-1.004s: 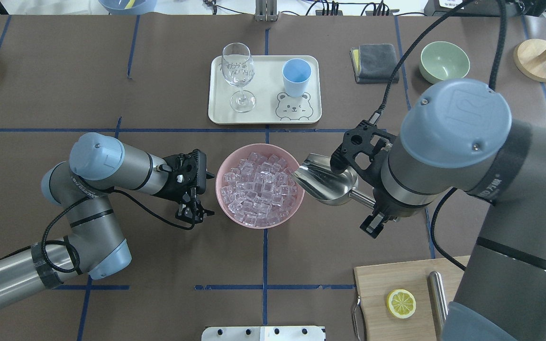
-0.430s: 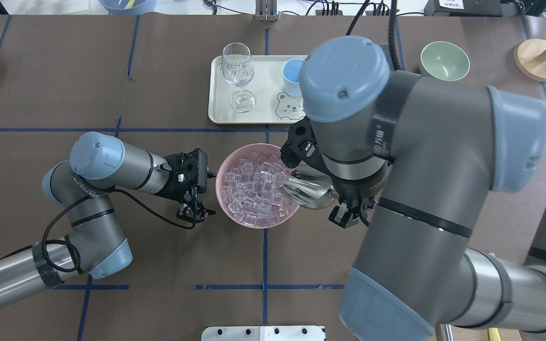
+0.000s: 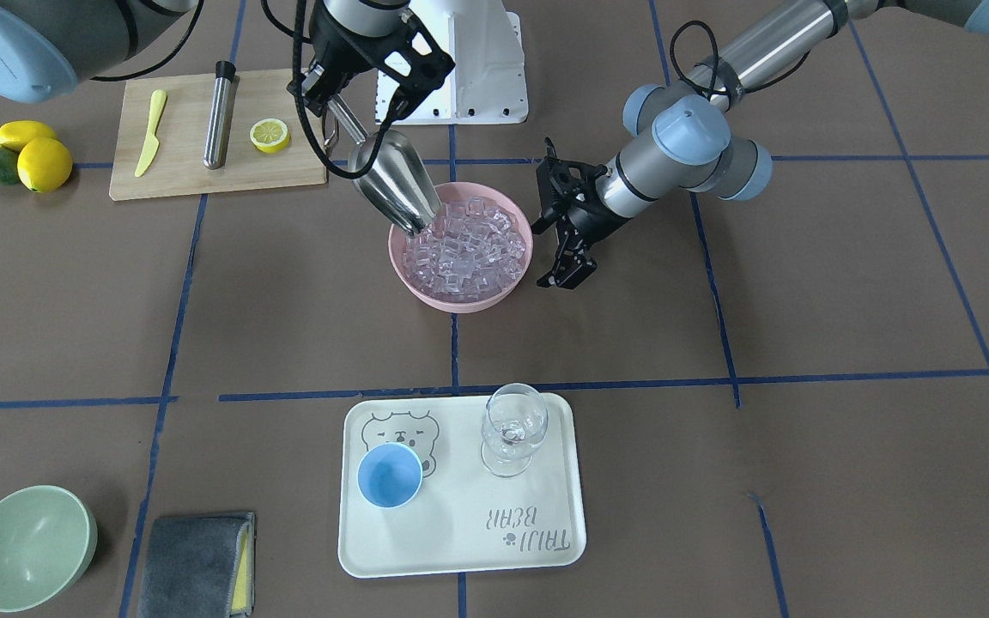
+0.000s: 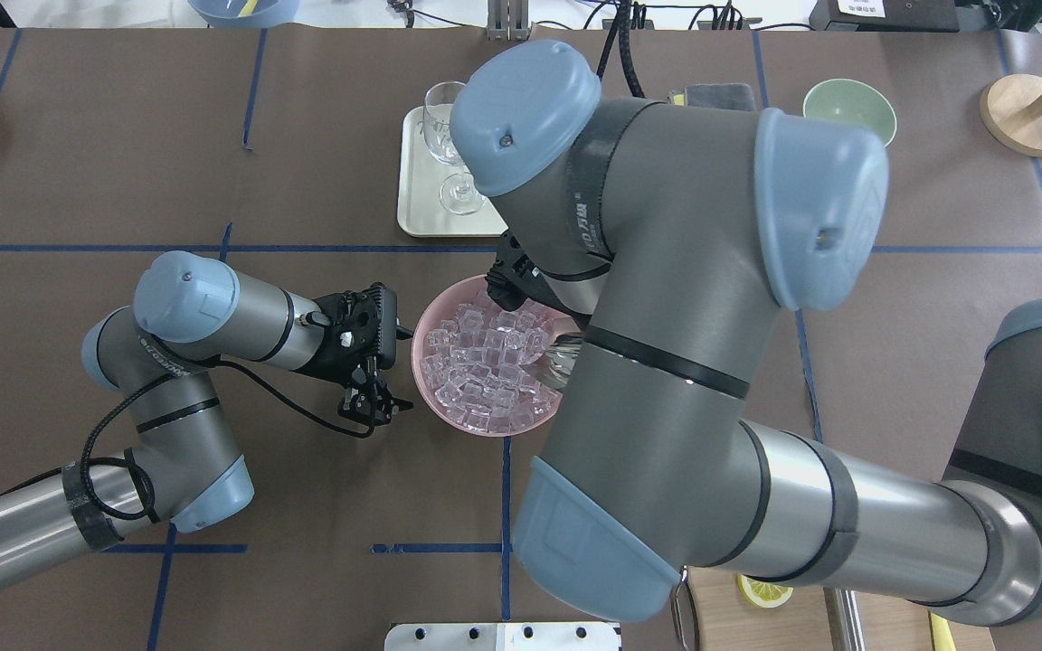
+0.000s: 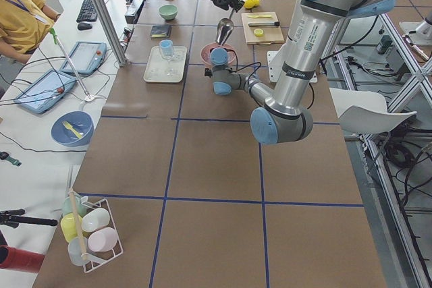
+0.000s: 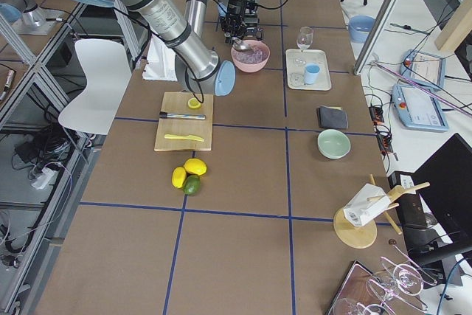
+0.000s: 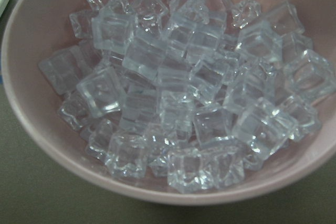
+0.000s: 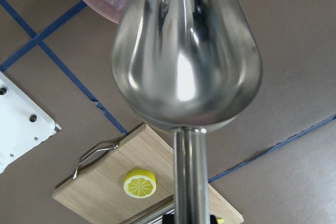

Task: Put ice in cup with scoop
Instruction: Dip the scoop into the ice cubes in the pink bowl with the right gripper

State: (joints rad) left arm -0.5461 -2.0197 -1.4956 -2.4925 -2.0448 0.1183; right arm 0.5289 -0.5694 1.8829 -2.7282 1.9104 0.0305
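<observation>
Brown tabletop (image 3: pixel 846 283) gridded with blue tape (image 3: pixel 803 378), in a bright, evenly lit lab.
Well behind the left hand (image 3: pixel 567 273), past the tabletop's edge, a white chair (image 5: pixel 368 109) stands on grey floor (image 5: pixel 412 220) strewn with cables. Across the tabletop from that hand, silver frame posts (image 5: pixel 104 11) rise beside a white desk (image 5: pixel 40 180). Shadows are soft.

From overhead you lose the cup (image 3: pixel 390 475), most of the tray (image 4: pixel 412 212) and all but a sliver of the scoop (image 4: pixel 564 348) under the right arm (image 4: pixel 666 271). The right claw (image 3: pixel 333 107) is hidden beneath it too. In your right wrist view the bottom edge cuts off the scoop's handle. In the front view its lip shows plainly against the ice (image 3: pixel 464 245).
</observation>
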